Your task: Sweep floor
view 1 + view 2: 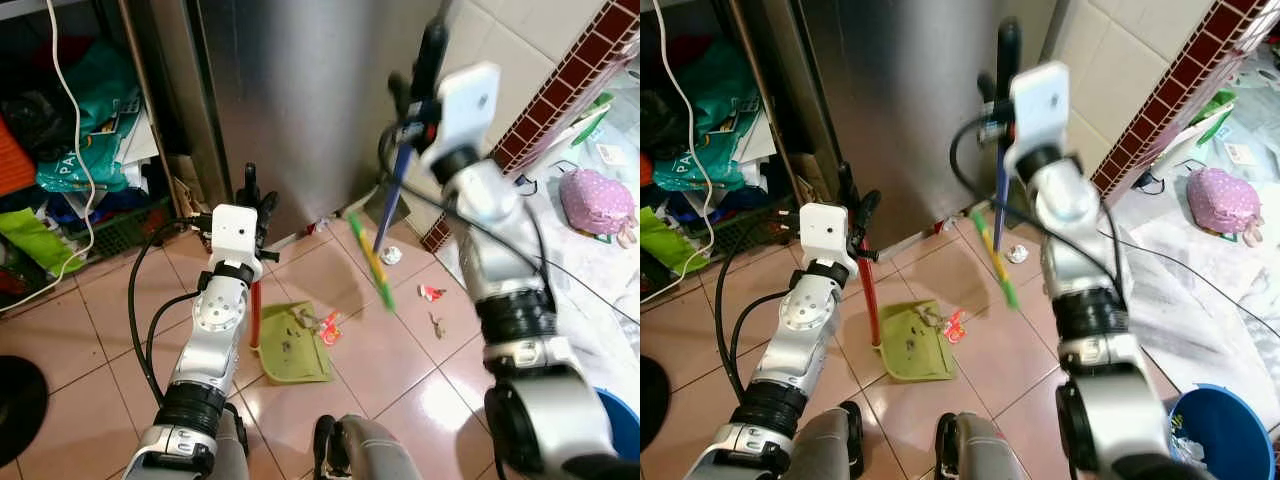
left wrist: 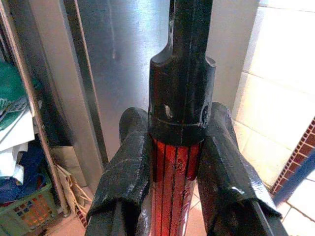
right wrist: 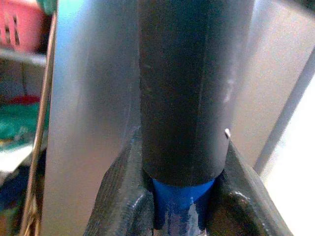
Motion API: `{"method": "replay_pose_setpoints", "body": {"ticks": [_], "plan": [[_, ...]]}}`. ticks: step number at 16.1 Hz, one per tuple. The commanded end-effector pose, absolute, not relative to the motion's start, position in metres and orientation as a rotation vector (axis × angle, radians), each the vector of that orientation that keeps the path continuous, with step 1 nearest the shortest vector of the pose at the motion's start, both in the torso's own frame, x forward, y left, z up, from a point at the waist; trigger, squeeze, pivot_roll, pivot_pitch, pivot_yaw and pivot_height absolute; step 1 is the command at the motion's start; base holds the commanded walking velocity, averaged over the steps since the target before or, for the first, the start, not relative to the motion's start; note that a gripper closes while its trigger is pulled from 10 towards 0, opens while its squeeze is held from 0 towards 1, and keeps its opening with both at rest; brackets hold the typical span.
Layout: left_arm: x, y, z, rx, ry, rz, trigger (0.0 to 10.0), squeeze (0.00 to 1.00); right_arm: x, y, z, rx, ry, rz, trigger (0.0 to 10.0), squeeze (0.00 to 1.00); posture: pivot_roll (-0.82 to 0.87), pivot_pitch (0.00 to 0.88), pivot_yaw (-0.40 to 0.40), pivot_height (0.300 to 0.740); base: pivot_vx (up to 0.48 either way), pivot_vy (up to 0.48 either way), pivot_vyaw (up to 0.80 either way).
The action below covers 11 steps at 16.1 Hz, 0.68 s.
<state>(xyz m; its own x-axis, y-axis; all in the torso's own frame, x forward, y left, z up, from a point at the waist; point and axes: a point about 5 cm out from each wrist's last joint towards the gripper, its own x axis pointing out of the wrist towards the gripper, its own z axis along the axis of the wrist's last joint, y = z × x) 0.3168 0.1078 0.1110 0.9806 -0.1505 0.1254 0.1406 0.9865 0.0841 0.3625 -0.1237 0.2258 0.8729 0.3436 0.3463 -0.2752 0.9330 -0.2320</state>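
A green dustpan rests flat on the pink floor tiles, with bits of litter on it. Its red handle with a black cap rises upright, and my left gripper is shut on that handle just below the cap. My right gripper is raised high and shut on the black-capped blue broom handle, which slants down toward the fridge corner. A blurred green and yellow strip hangs by the broom's lower end. A red wrapper lies at the pan's lip. A crumpled silver scrap and red-white scrap lie further right.
A steel fridge stands straight ahead, with a tiled wall and red brick band to the right. Cluttered shelves and bags fill the left. A blue bucket stands at the near right, beyond it a purple bag on white sheeting.
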Motion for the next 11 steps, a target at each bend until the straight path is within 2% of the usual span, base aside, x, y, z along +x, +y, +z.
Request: {"method": "replay_pose_setpoints", "body": {"ticks": [1, 7, 11], "plan": [[0.314, 0.1, 0.102, 0.073, -0.086, -0.18, 10.0, 0.0, 0.361, -0.125, 0.205, -0.156, -0.318, 0.307, 10.0, 0.0, -0.03, 0.206, -0.118, 0.74, 0.0, 0.0, 0.0], [0.315, 0.099, 0.106, 0.067, -0.097, -0.181, 10.0, 0.0, 0.353, -0.115, 0.158, -0.004, -0.117, 0.266, 10.0, 0.0, -0.03, 0.204, -0.115, 0.74, 0.0, 0.0, 0.0], [0.316, 0.099, 0.106, 0.061, -0.1, -0.181, 10.0, 0.0, 0.358, -0.109, 0.167, 0.191, -0.099, 0.283, 10.0, 0.0, -0.03, 0.192, -0.111, 0.74, 0.0, 0.0, 0.0]]}}
